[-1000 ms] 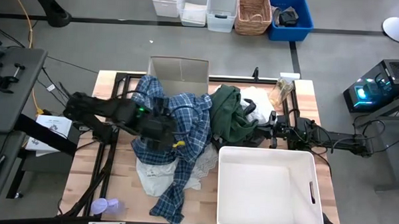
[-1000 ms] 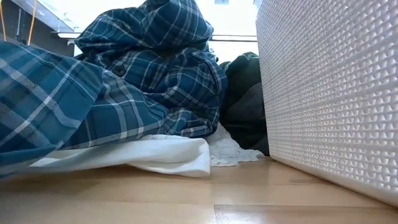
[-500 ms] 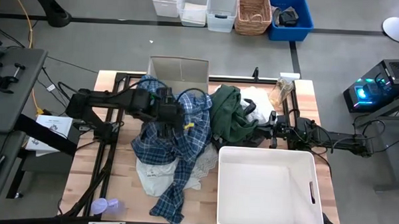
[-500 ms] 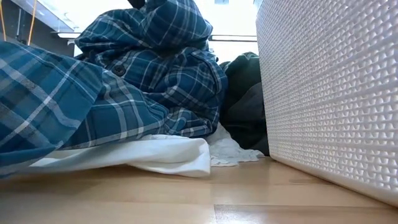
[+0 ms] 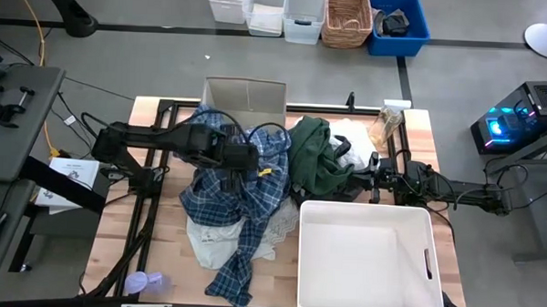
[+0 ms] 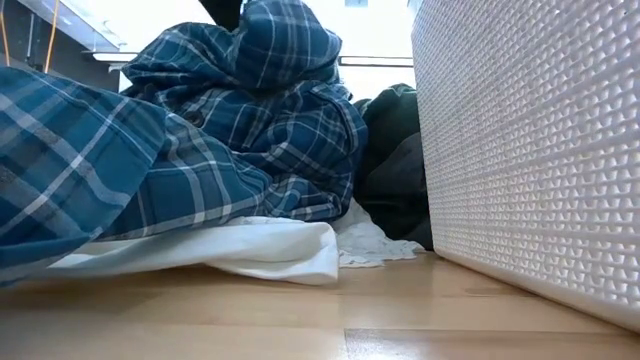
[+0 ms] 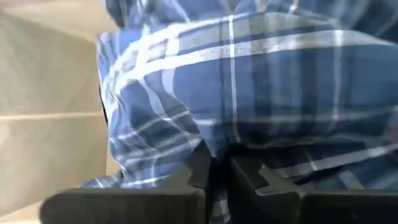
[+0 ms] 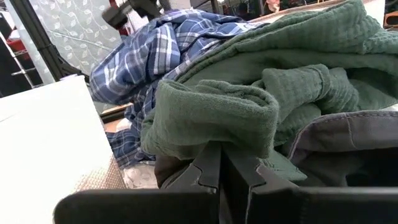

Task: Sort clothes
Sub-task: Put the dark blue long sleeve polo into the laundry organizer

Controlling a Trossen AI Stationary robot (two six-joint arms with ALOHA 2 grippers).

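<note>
High view: white plastic bin (image 5: 366,258) at the table's (image 5: 161,250) front right, nothing inside; open cardboard box (image 5: 245,99) at the back edge, interior not readable from here. Between them, a heap of clothes: blue-and-white plaid shirt (image 5: 240,193) draped from the box front toward the near edge, dark green garment (image 5: 314,155) just beside it on the right, white lacy pieces (image 5: 275,228) poking out beneath the plaid, another white piece (image 5: 355,131) behind the green. Small lavender plastic object (image 5: 146,282) at the front left corner, well apart from the heap. Left gripper (image 5: 239,161) reaching in from the left edge, arm stretched nearly level, tip down on the upper part of the plaid shirt. Right gripper (image 5: 353,183) reaching in low from the right, buried at the green garment's edge. Low view: textured wall of the white bin (image 6: 530,150) filling the right; plaid shirt (image 6: 200,150) piled high on the left, white fabric (image 6: 250,250) under it, dark green garment (image 6: 395,130) and a black-grey garment (image 6: 405,190) wedged between shirt and bin. Left wrist view: 2 fingers (image 7: 202,168) pressed together, pinching a fold of plaid shirt (image 7: 249,93). Right wrist view: 2 fingers (image 8: 208,165) pressed together right under a thick green fold (image 8: 211,115); cannot tell whether cloth sits between them; grey fabric (image 8: 348,140) alongside, plaid shirt (image 8: 149,56) farther off.
</note>
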